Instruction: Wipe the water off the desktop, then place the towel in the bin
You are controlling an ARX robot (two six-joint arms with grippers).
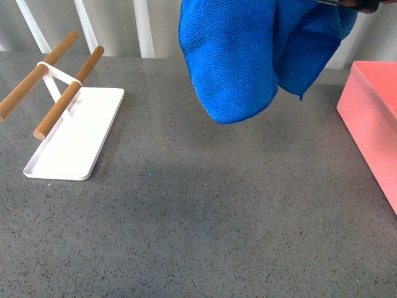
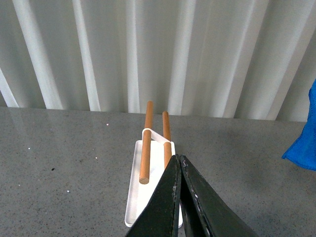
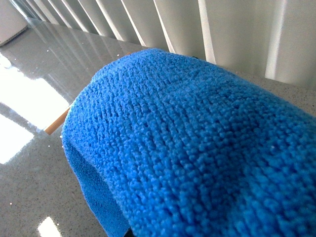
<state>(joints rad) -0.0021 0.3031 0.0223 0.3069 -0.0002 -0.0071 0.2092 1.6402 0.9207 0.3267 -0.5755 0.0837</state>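
1. Where it hangs in the front view, the bright blue terry towel [image 1: 248, 56] is clear of the dark grey, speckled, stone-like desktop [image 1: 205, 217]. It is bunched in loose folds, with its lowest lobe above the far middle of the surface.
2. Only a dark sliver of the right gripper [image 1: 350, 4] shows at the upper edge. The towel hangs from it, so it is grasping the cloth, though its fingers are hidden.
3. From the right wrist, blue pile fills about half the view.
4. The salmon-pink rectangular plastic bin [image 1: 372, 118] stands at the desktop's right side, near the towel but apart from it.
5. The left gripper [image 2: 177, 160] is clenched, its two black fingers pressed together on nothing.
6. Beyond it lies a flat white tray [image 2: 134, 202] carrying two brown wooden rods [image 2: 146, 143] — on the desktop's left, well apart from the bin.
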